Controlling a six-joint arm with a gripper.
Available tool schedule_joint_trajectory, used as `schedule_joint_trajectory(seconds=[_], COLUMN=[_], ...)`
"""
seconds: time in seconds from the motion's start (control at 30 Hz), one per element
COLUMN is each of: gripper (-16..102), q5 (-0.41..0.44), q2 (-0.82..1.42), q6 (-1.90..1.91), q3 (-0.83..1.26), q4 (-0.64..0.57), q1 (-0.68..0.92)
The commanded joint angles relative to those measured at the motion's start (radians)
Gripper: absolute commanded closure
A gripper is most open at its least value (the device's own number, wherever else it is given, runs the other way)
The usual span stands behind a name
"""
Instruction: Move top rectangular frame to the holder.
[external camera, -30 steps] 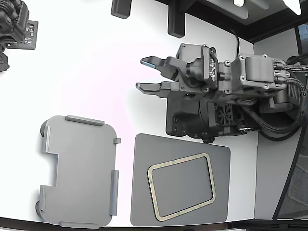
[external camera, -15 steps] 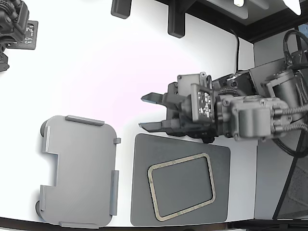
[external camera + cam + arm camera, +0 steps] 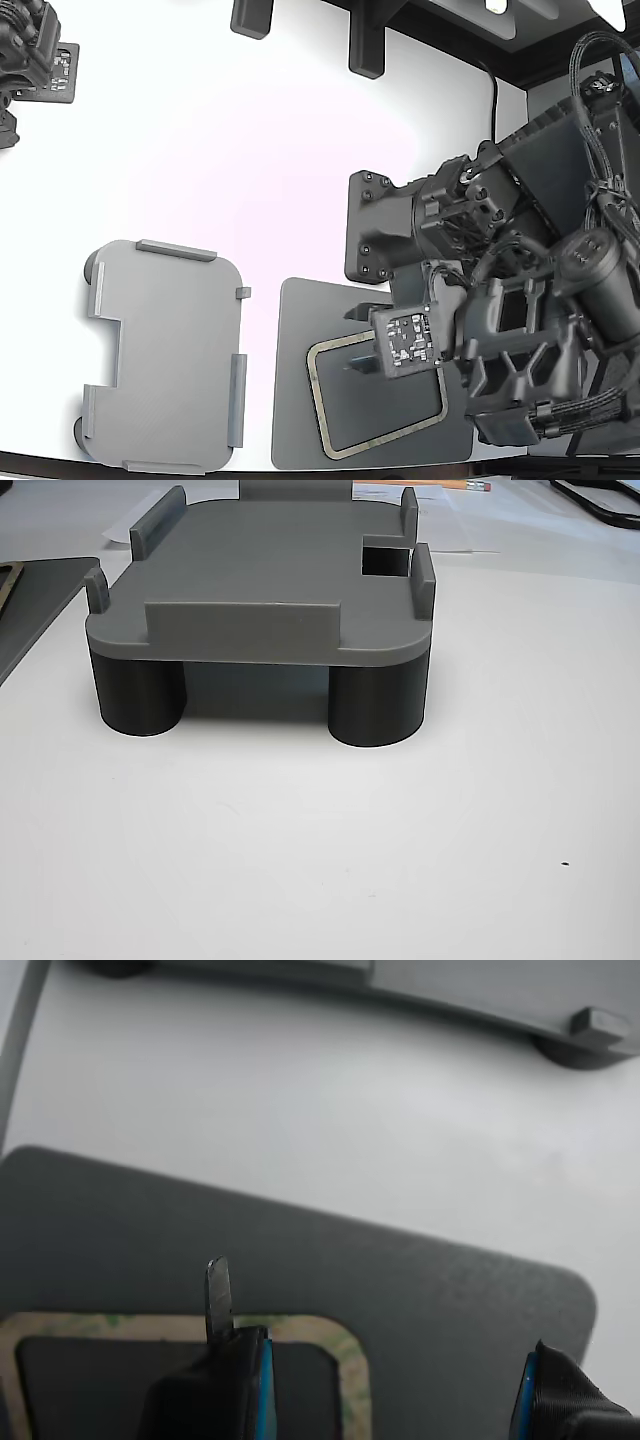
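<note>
The beige-tan rectangular frame (image 3: 314, 400) lies flat on a dark grey mat (image 3: 293, 400) at the bottom of the exterior view; the arm hides its upper right part. My gripper (image 3: 358, 340) is open and empty, hovering over the frame's upper edge. In the wrist view one finger (image 3: 217, 1295) stands over the frame's strip (image 3: 300, 1327), the other (image 3: 560, 1390) over the mat (image 3: 300, 1240) outside the frame. The light grey holder (image 3: 165, 360) sits to the exterior view's left, empty; its edge shows in the wrist view (image 3: 450, 995) and it fills the other view (image 3: 270, 570).
The arm's dark base block (image 3: 385, 225) stands just above the mat. A second arm (image 3: 28, 50) sits at the top left corner of the exterior view. Two dark posts (image 3: 365, 40) stand at the table's far edge. The holder rests on dark round feet (image 3: 375, 705).
The arm has swung from the white table above the mat down over the mat. The gripper now hovers at the frame's upper edge, still open. Frame and holder have not moved.
</note>
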Motion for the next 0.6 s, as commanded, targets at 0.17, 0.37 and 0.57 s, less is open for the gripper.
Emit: schedule_joint_trajectory(seconds=[0.17, 0.37, 0.57], gripper=[-14, -14, -14], q5=[-0.163, -0.117, -0.097], q2=[-0.074, -0.149, -0.196], q6=[0.015, 0.083, 0.123], q3=[-0.011, 0.017, 0.054], q4=[0.058, -0.008, -0.058], q1=[0.012, 0.098, 0.137])
